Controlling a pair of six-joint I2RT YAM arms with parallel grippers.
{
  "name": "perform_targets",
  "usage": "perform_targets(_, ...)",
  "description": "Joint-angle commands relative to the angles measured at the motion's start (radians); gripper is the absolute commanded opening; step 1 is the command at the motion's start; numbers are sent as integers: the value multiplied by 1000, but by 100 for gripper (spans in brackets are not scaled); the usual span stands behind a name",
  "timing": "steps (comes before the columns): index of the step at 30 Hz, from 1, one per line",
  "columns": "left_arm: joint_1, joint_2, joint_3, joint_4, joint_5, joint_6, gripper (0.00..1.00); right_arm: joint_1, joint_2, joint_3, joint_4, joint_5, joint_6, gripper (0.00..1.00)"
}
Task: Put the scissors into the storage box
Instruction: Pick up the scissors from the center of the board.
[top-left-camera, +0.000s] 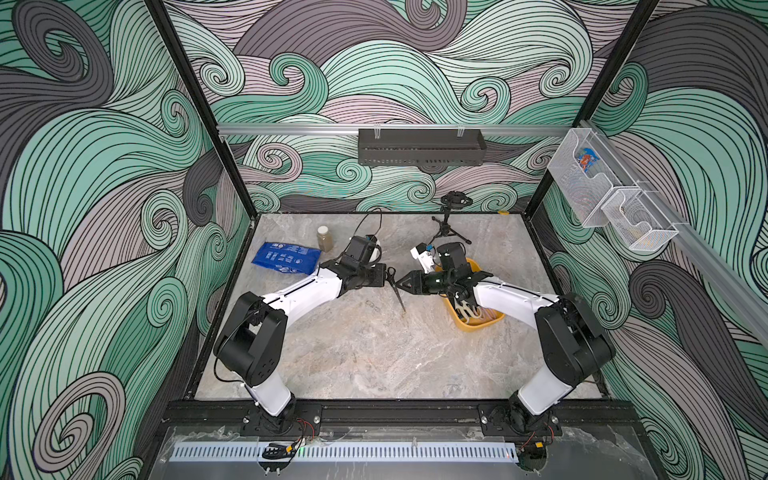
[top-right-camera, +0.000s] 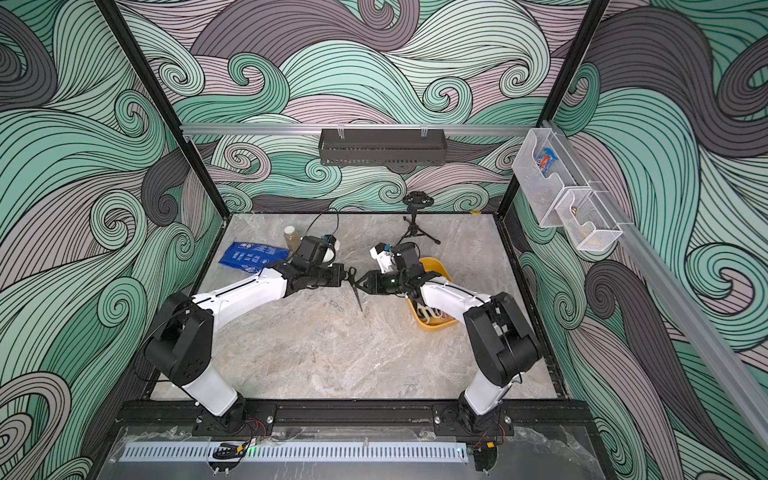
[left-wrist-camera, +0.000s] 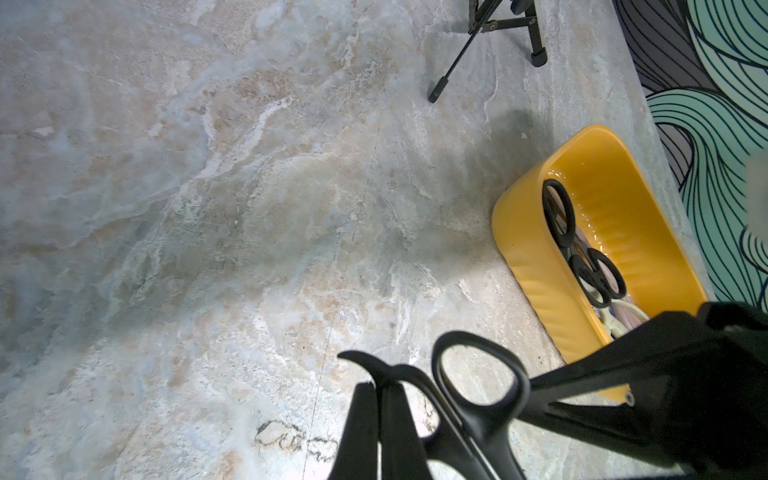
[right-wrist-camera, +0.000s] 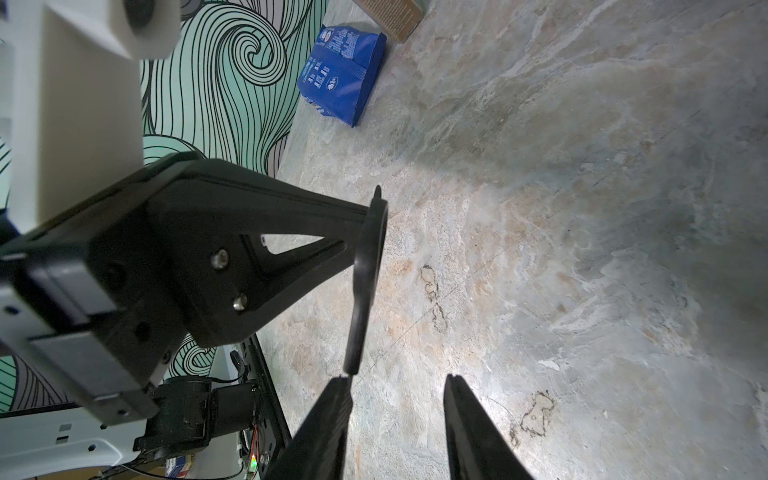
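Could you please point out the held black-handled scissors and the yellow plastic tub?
The black-handled steel scissors (left-wrist-camera: 471, 338): left wrist view, handle loop.
The yellow plastic tub (left-wrist-camera: 536, 268): left wrist view, outer wall.

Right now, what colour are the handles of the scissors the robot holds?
Black. The handles of the held scissors show best in the left wrist view.

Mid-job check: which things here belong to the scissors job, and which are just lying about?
Job: black-handled steel scissors in shut left gripper; open right gripper beside them; yellow plastic tub holding more scissors.
Lying about: blue packet; tan-filled jar; black mini tripod; black perforated wall tray; white wire mesh baskets.
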Motion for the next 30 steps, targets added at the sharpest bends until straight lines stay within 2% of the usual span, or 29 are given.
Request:
perform_targets(1,-14,-18,19,24,21,-5,0,11,-48,6,22,13,-6,41)
perform_targets(4,-14,-17,29,7,11,7,0,-6,-82,-11,22,42,-5,42)
perform_targets(9,-14,-18,27,-3,7,19,0,-21,-102,-17,22,21,-9,42)
perform_targets(25,-16,-23,60,-7,29,-6,0,10,-10,7,25,-38,-23,40)
perform_targets(28,-17,-24,63,-8,32,-12,0,14,0,13,25,-39,-20,38)
perform_targets(30,-17,-25,61,-7,32,-11,0,15,2,17,28,-39,-19,32)
